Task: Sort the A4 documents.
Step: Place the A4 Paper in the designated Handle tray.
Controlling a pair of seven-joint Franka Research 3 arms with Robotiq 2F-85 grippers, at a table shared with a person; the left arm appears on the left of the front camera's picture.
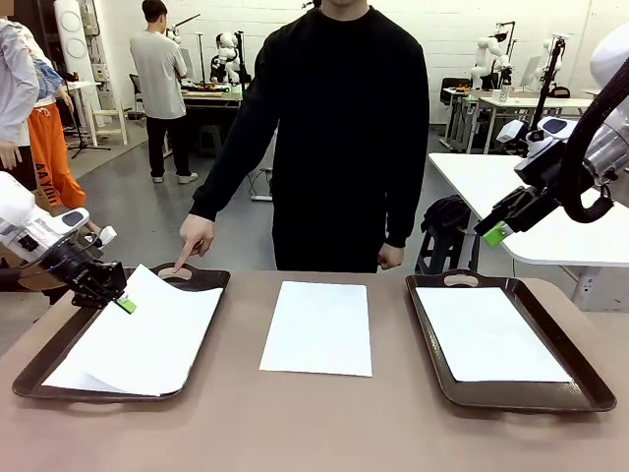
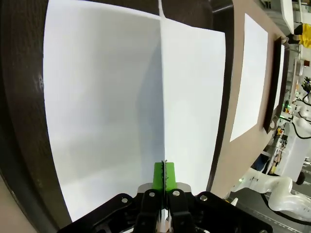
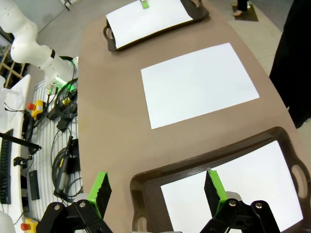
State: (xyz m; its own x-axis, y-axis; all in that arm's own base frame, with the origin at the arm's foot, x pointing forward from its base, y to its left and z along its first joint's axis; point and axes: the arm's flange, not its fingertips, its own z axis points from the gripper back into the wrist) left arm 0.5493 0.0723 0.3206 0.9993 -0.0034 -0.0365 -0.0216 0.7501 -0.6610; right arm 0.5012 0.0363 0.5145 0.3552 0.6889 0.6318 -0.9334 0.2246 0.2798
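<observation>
Four A4 documents [image 1: 317,327] lie in view: two in the left tray [image 1: 29,379], the top one's edge pinched by the clenched left gripper [image 1: 123,303]; one on the bare table [image 1: 314,423] between the trays; one in the right tray [image 1: 432,344]. The right gripper [image 1: 494,234] hangs above, jaws spread. A person's hand [image 1: 195,236] points at the left tray's far handle.

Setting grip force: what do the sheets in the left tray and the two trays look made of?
The sheets in the left tray: thin matte white paper, apparently; the top one's edge rises where the left claw pinches it. That tray and the right tray: dark brown, rigid, faint sheen, moulded handle cut-outs; probably plastic, possibly lacquered wood.
</observation>
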